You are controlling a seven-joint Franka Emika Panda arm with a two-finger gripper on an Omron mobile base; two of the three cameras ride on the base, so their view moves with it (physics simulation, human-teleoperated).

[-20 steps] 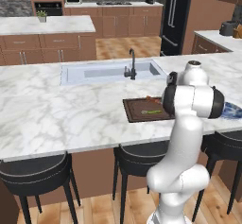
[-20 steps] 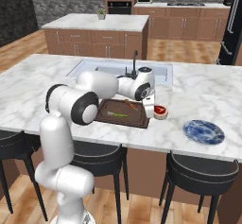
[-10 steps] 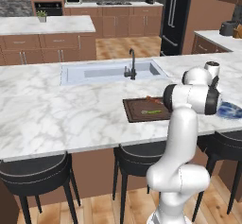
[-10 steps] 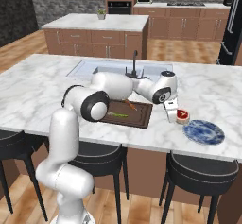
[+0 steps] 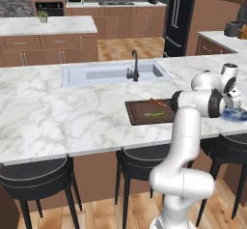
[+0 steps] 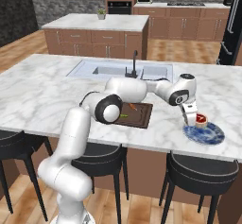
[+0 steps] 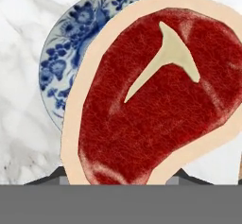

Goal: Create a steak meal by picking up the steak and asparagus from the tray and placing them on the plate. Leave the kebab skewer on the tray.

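End effector (image 6: 195,121) clamped on steak (image 6: 202,119), held just above plate (image 6: 204,134) near rim for release. Asparagus (image 5: 154,114) and kebab skewer (image 5: 157,102) lie on tray (image 5: 136,119); asparagus pending.

From my station the kitchen reads evenly bright, a soft flat light with no glare on the marble counter (image 5: 58,117). Shadows are faint: I see only a dim one under the counter's overhang, around the stools (image 6: 99,159). Both base views are slightly soft (rendered, low detail). Up close, the steak (image 7: 160,100) looks sharp, its colours saturated, above the plate (image 7: 66,53).
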